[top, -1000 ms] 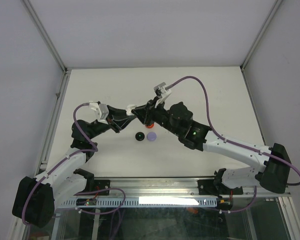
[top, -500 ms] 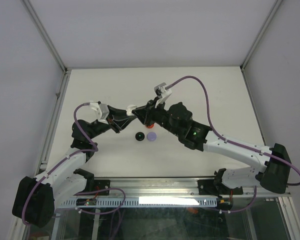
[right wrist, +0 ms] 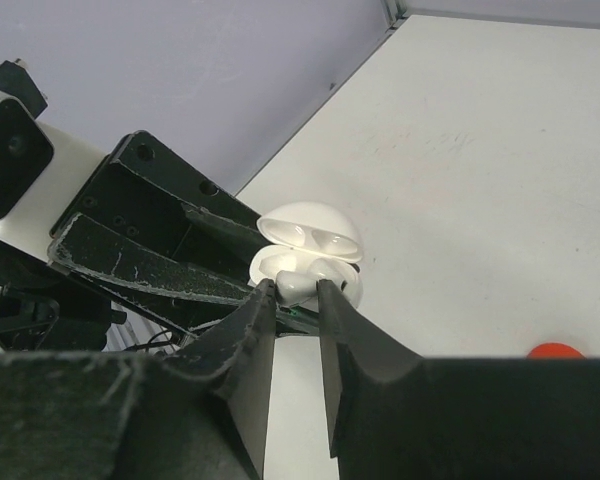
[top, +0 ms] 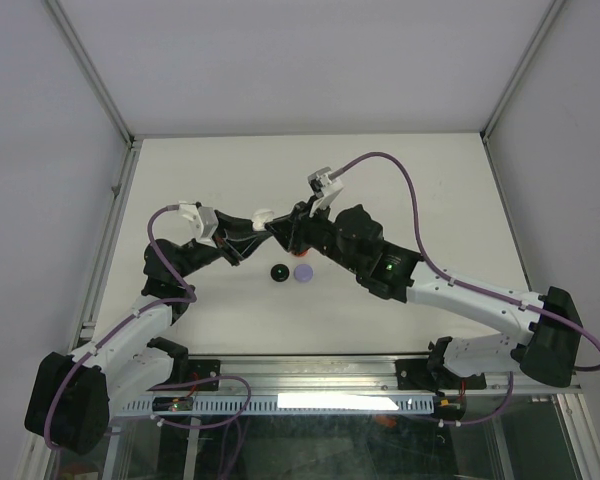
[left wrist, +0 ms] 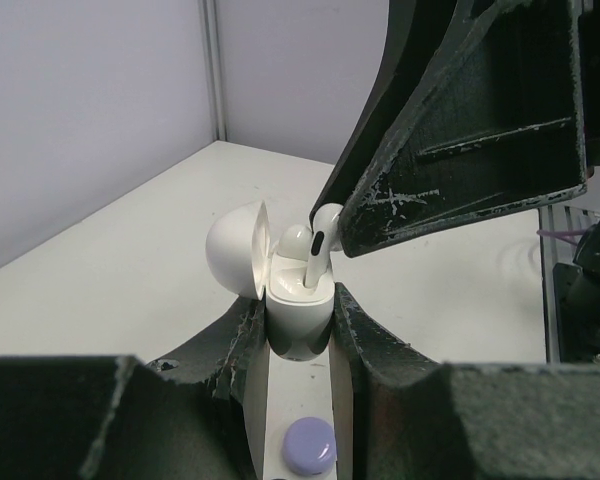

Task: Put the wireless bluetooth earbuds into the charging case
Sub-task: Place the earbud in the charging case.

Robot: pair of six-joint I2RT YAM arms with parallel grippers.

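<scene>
Left fingers (left wrist: 230, 345) clamp the open charging case (left wrist: 298, 312) while right fingers (right wrist: 250, 340) narrowly pinch a white earbud (left wrist: 317, 258) partly down its slot; full seating and release seemingly remain.

No legible text, label or number anywhere

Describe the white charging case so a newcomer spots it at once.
Above the table, find where both arms' tips meet. The left gripper clamps the white case there. Unlike the black case and lavender case lying nearby, its lid stands open.
</scene>
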